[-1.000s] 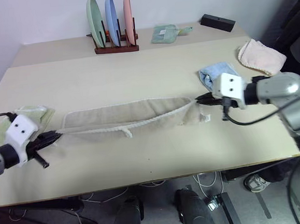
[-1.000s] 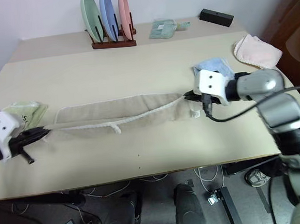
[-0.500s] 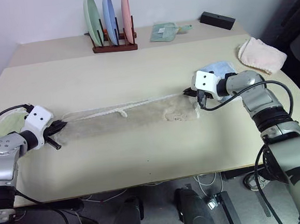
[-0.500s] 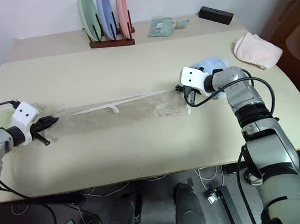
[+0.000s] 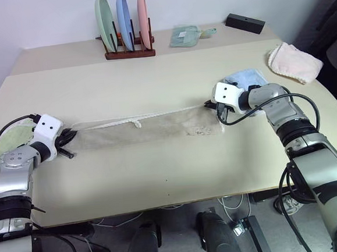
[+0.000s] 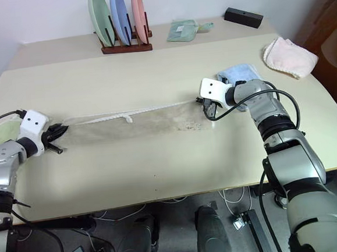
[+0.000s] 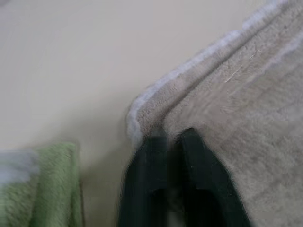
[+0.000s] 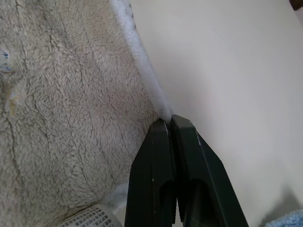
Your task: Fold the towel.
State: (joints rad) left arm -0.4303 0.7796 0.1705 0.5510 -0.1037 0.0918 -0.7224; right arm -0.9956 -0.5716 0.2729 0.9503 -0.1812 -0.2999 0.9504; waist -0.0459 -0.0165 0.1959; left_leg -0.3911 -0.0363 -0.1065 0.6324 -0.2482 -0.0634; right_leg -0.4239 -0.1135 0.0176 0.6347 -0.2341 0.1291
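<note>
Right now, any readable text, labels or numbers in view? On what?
Care label on the towel: printed lines, too small to read.
Embroidered mark on the towel: too faint to read.
Nothing quotable; I can make out no other writing.

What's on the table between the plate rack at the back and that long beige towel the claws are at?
Nothing: from the plate rack down to the towel the table is bare, as the left eye view shows.
</note>
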